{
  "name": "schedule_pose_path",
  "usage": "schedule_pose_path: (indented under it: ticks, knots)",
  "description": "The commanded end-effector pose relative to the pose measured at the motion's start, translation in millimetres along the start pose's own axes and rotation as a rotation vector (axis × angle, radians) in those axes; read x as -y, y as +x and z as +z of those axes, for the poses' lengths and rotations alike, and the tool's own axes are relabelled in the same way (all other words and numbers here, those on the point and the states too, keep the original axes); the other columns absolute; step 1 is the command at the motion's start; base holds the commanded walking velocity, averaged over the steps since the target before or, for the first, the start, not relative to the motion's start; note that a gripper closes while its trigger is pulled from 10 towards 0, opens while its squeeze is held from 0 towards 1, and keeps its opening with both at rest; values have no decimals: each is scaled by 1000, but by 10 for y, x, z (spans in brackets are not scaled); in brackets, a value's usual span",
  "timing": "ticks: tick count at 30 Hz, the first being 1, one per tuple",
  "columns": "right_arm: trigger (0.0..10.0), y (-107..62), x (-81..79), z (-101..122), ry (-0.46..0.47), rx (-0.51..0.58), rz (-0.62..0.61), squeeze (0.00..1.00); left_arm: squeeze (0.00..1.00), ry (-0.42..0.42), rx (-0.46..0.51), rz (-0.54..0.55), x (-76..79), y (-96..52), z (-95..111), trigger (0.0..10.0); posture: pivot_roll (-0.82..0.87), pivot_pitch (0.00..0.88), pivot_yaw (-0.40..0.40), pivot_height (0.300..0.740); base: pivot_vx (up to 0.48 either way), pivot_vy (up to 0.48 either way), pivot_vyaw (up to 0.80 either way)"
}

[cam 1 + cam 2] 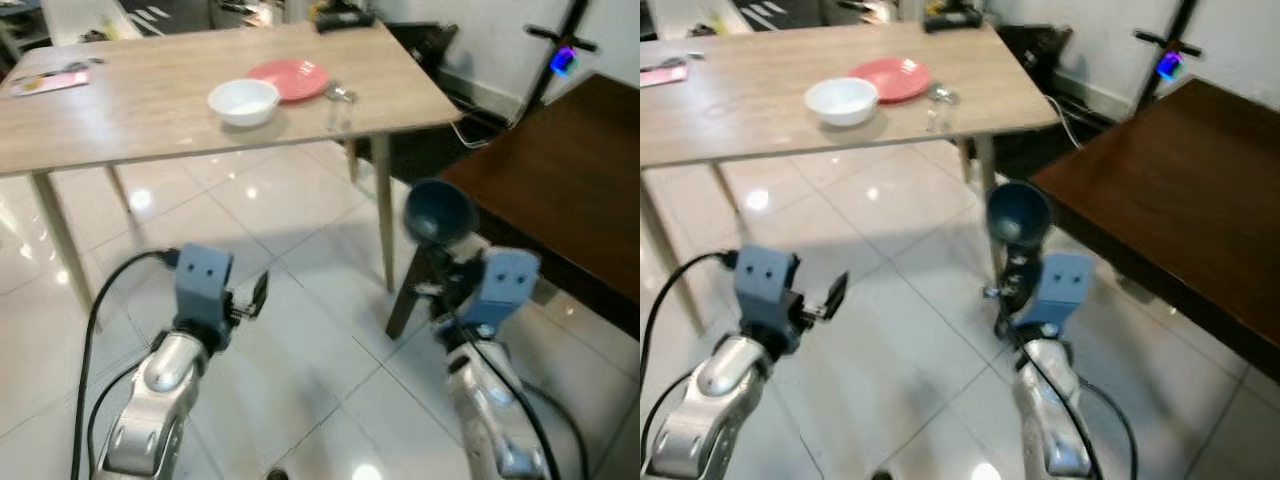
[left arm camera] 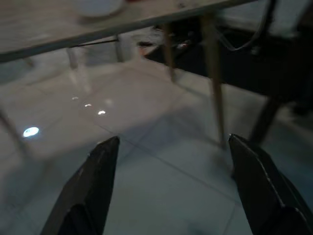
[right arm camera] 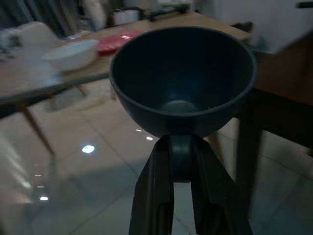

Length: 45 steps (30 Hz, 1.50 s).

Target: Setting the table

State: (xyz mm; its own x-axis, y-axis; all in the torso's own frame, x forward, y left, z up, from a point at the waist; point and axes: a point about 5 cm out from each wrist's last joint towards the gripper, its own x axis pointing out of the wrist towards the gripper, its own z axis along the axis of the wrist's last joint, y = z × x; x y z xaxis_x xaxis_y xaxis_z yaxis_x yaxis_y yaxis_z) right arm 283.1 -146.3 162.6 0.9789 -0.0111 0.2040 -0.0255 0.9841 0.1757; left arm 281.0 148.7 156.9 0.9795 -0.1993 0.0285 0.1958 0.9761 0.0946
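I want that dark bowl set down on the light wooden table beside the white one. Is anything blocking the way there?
Nothing visible does. The right gripper holds the dark bowl over open tiled floor, short of the light wooden table. Bare tabletop lies around the white bowl and red plate.

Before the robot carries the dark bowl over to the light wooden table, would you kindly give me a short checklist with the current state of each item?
1. Right gripper shut on the dark blue bowl, pinching its base: ok.
2. Bowl level: not quite, it is tipped back a little toward the robot, opening facing up.
3. Left gripper open and holding nothing: ok.
4. Bare space on the light wooden table beside the white bowl and red plate: ok.
5. Clearance from the dark brown table on the robot's right: cannot tell.
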Motion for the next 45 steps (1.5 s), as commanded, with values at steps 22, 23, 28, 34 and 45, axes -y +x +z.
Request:
schedule_pose_path:
  ticks: [22,23,28,34,45]
  knots:
    - [10000,-32,-66,-5,21,2,41,0,0,13,-15,52,-40,7,-57,10000,-7,55,76,740,96,0,436]
    - [10000,-31,-70,-1,24,4,43,0,0,14,-15,55,-44,12,-56,10000,-7,55,76,740,472,0,0]
    - [10000,-29,-71,4,32,9,46,0,0,17,-16,57,-52,17,-59,10000,-10,49,76,740,472,0,0]
    - [10000,-26,-63,2,34,10,44,0,0,20,-18,55,-52,16,-66,10000,-8,47,76,740,472,0,0]
    - [10000,-24,-51,-3,46,7,36,0,0,21,-19,56,-54,14,-70,10000,-6,49,75,740,472,0,0]
